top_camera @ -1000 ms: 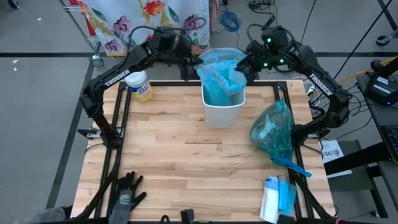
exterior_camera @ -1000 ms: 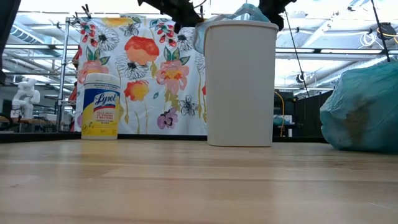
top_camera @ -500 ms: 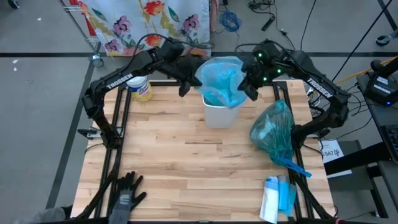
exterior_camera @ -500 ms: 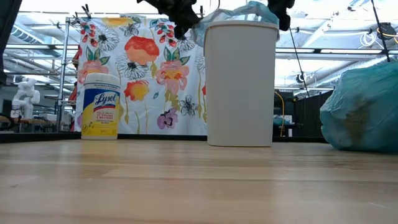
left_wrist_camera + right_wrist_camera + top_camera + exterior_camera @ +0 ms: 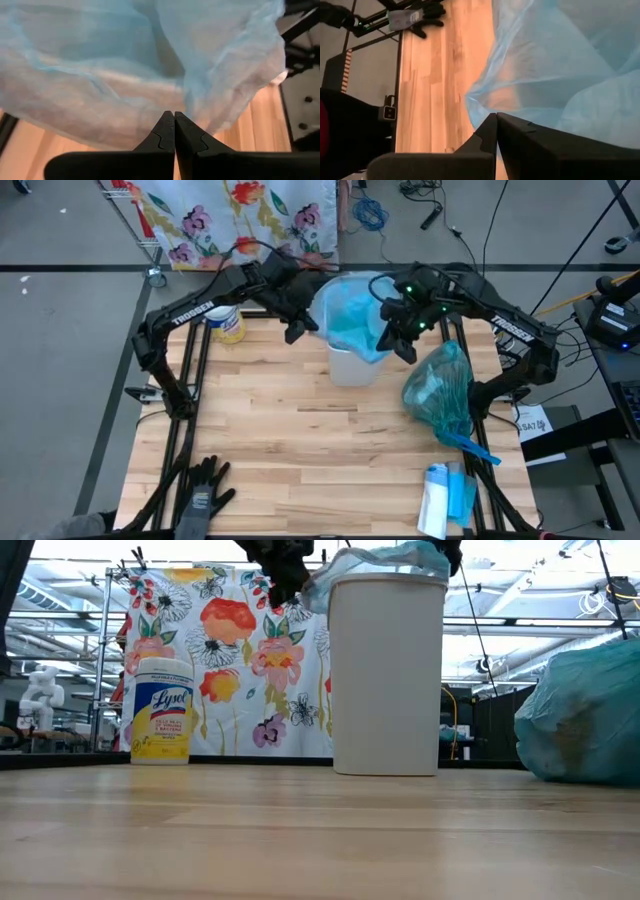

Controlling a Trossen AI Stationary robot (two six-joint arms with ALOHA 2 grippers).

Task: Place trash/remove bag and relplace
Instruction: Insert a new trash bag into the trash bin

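A white bin [image 5: 350, 366] stands upright at the far middle of the table, also in the low view [image 5: 385, 680]. A thin light blue bag [image 5: 352, 315] lies spread over its mouth and is bunched above the rim [image 5: 385, 560]. My left gripper [image 5: 303, 330] is shut at the bag's left side and my right gripper [image 5: 398, 345] is shut at its right side, both above the rim. A full teal bag [image 5: 440, 390] rests on the table to the right of the bin. Loose trash is out of view. My left gripper pinches the blue bag's thin film [image 5: 186, 102] between its two shut fingertips, at the bag's left side. The film billows away beyond the tips and stays clear of the table. My right gripper pinches the bag close to its free edge [image 5: 482, 103] at the right side, fingertips closed together. The film spreads out beyond them, slack and rippled.
A yellow wipes canister [image 5: 228, 320] stands at the far left. Black gloves [image 5: 205, 485] lie at the near left corner. A white and blue pack [image 5: 445, 500] lies at the near right. A flowered cloth [image 5: 230, 650] hangs behind the table.
Both grippers have gone toward the table's near edge and down beside the bin, left one on the left, right one on the right. The blue bag has been drawn with them and now lies spread wider over the bin's mouth.
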